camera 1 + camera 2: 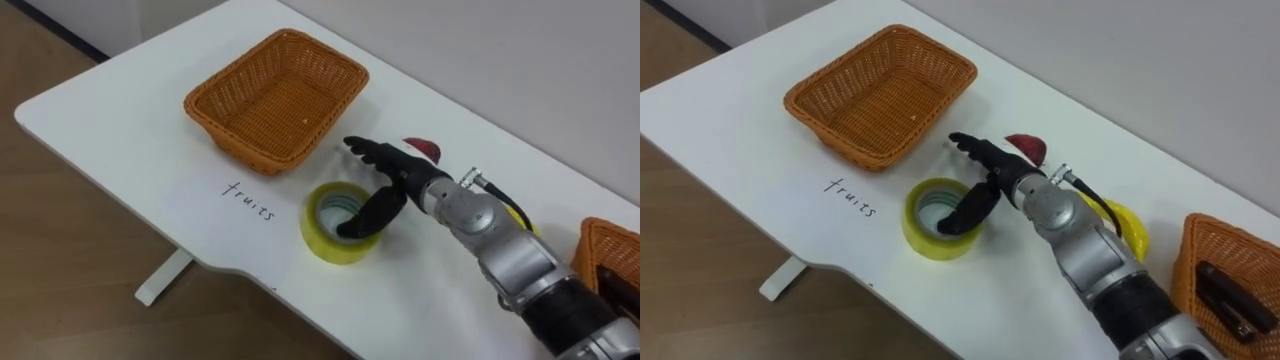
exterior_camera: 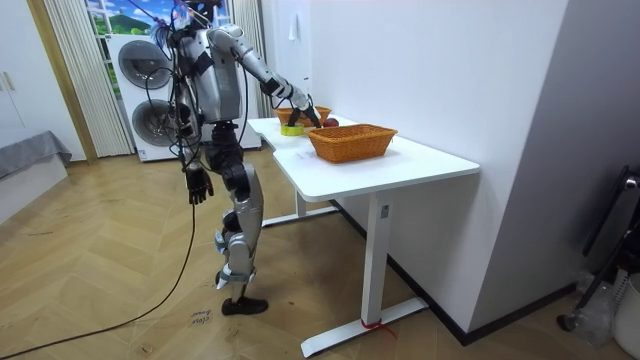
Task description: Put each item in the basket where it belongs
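Tape (image 1: 333, 250) beneath right hand (image 1: 398, 166), perhaps touching

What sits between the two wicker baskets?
In the eye views: a yellow tape roll, a red fruit, a yellow fruit, and the right hand over the tape roll.

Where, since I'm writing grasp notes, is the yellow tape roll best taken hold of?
By its wall, from above: the tape roll lies flat, hole up, so a thumb can drop inside and fingers close outside. The right hand hovers there, thumb at the hole.
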Robot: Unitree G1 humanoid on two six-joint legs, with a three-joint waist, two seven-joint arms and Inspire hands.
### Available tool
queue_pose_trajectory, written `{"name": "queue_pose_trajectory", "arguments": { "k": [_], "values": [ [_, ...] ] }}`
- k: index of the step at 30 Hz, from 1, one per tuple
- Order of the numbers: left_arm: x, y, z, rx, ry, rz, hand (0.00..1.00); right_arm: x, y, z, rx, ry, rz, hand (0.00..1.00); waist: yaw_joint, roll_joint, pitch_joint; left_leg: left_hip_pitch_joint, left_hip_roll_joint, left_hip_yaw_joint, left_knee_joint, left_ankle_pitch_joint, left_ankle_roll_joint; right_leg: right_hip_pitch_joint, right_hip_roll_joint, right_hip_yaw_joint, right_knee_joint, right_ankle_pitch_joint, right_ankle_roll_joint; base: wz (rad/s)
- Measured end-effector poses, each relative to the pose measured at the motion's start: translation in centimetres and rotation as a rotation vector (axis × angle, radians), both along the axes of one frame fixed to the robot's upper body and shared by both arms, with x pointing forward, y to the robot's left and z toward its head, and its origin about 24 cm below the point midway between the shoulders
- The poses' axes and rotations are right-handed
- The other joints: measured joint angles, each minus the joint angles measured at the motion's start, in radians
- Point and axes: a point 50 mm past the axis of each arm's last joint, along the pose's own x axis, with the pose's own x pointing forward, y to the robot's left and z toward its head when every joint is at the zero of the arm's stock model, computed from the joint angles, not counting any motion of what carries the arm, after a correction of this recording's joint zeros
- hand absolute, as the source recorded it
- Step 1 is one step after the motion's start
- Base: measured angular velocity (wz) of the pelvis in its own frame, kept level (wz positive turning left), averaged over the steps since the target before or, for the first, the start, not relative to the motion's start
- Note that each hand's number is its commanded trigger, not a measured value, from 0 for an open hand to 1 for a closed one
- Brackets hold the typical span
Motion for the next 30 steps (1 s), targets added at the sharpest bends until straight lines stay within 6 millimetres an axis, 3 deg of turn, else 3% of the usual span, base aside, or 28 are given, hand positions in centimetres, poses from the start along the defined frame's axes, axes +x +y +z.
{"name": "queue_pose_trajectory", "arguments": {
  "k": [9, 10, 11, 12, 22, 30],
  "values": [
    [0.7, 0.0, -0.1, 0.023, 0.010, -0.012, 0.00, 0.3, -0.1, 0.4, -0.074, -0.033, 0.018, 0.00, 0.000, 0.005, 0.0037, -0.016, -0.005, -0.016, 0.018, -0.003, 0.001, -0.001, -0.002, -0.008, 0.000, 0.000, 0.000, 0.05],
    [0.6, 0.0, -0.1, 0.023, 0.012, -0.011, 0.00, 0.3, -0.1, 0.4, -0.077, -0.033, 0.018, 0.42, 0.000, 0.006, 0.0044, -0.018, -0.005, -0.016, 0.022, -0.005, 0.000, -0.001, -0.002, -0.008, 0.000, 0.000, 0.000, 0.00],
    [0.6, 0.0, -0.1, 0.023, 0.013, -0.011, 0.00, 0.3, -0.1, 0.4, -0.078, -0.034, 0.018, 0.65, 0.000, 0.007, 0.0045, -0.019, -0.005, -0.017, 0.024, -0.006, 0.000, -0.001, -0.001, -0.008, 0.000, 0.000, 0.000, 0.00],
    [0.6, 0.1, 0.0, 0.026, 0.013, -0.011, 0.00, 0.3, -0.1, 0.4, -0.082, -0.033, 0.018, 1.00, 0.000, 0.007, 0.0045, -0.022, -0.005, -0.018, 0.027, -0.006, 0.001, -0.002, -0.001, -0.008, 0.000, 0.000, 0.000, 0.00],
    [1.3, -0.1, 0.0, 0.045, 0.010, -0.027, 0.00, 0.8, 0.1, 1.0, -0.283, -0.125, 0.039, 1.00, 0.014, 0.007, 0.0043, -0.038, -0.008, -0.020, 0.029, -0.007, 0.002, -0.017, -0.003, -0.012, 0.000, 0.000, 0.000, 0.00],
    [1.4, -0.2, -0.1, 0.059, 0.007, -0.024, 0.00, 0.8, 0.0, 0.9, -0.299, -0.113, 0.039, 1.00, 0.027, 0.012, 0.0040, -0.033, -0.010, -0.019, 0.025, -0.009, 0.005, -0.014, -0.005, -0.011, -0.001, 0.000, 0.000, -0.01]
  ]
}}
